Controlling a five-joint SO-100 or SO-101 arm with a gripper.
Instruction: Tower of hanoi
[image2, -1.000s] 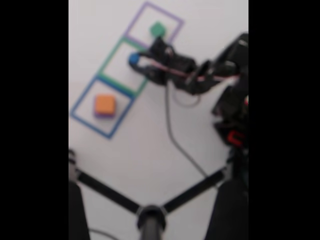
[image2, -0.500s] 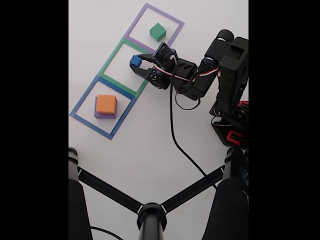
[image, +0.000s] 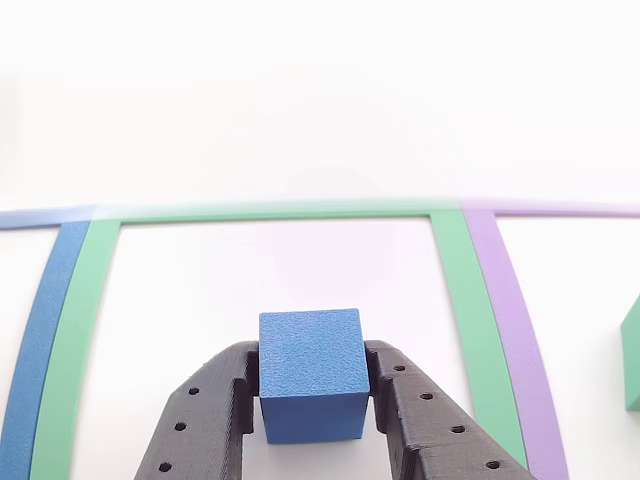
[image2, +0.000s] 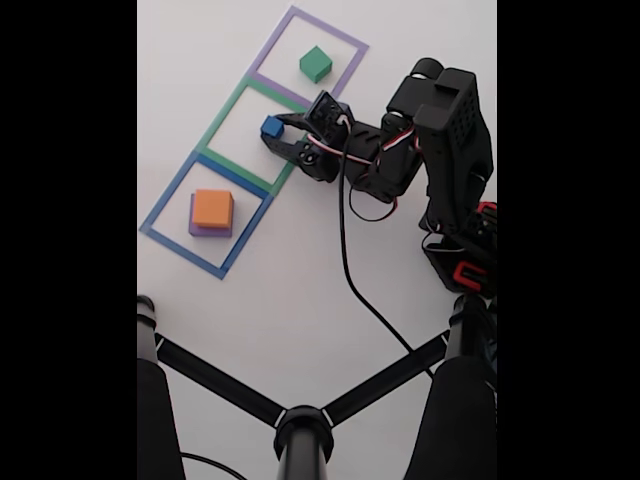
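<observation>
In the other view, the black hand (image: 312, 405) comes in from the bottom edge, at 6 o'clock. Its 2 fingers (image: 205, 415) press on the left and right sides of the blue cube (image: 311, 372), so the hand is closed on it. The cube is upright, inside the green tape square (image: 455, 290). Whether the cube touches the bench (image: 300, 100) or is a little above it, I cannot tell. At 9 o'clock from the cube there is the blue tape line (image: 45, 320), touching the green line. At 3 o'clock there is the purple tape line (image: 515, 330), and at the right edge a small part of the green block (image: 632, 365).

In the fixed view, a black stand (image2: 302, 425) with 3 legs is nearest, at 6 o'clock. The arm (image2: 445, 140) is at 3 o'clock and reaches toward 9 o'clock. The hand (image2: 275, 132) holds the blue cube (image2: 270, 127) at the right side of the green square (image2: 215, 130). At 7 o'clock from the cube, well apart, the orange block (image2: 212, 208) lies on the purple block (image2: 196, 229), inside the blue square (image2: 165, 205). At 1 o'clock from the cube, farthest, the green block (image2: 316, 63) stands alone inside the purple square (image2: 345, 35). A black cable (image2: 345, 260) runs from the arm across the white bench (image2: 300, 330).
</observation>
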